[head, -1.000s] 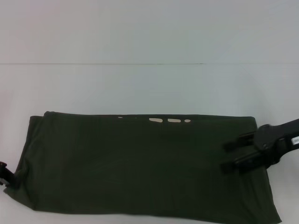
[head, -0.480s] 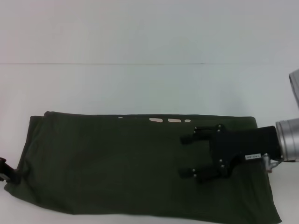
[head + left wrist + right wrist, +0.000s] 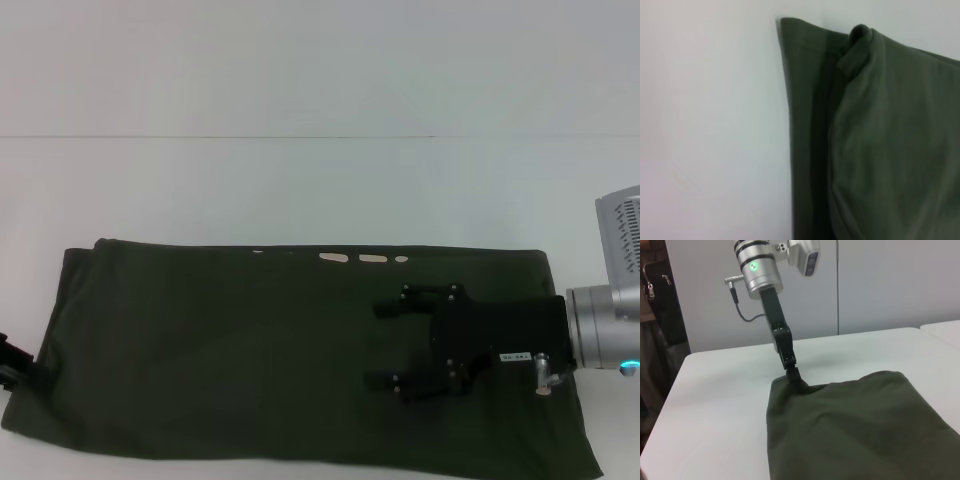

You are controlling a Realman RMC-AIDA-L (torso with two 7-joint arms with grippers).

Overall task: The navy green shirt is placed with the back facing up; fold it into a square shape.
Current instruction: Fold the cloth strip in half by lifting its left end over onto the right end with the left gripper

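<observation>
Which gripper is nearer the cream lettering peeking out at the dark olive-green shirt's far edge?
Right. The right gripper hovers open over the shirt, just nearer than the lettering. The left gripper sits at the shirt's far-left edge.

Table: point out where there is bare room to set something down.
Free: the wide strip of table beyond the shirt. Crowded: the near half, covered by the shirt, with the right gripper open over it and the left gripper at its left edge.
</observation>
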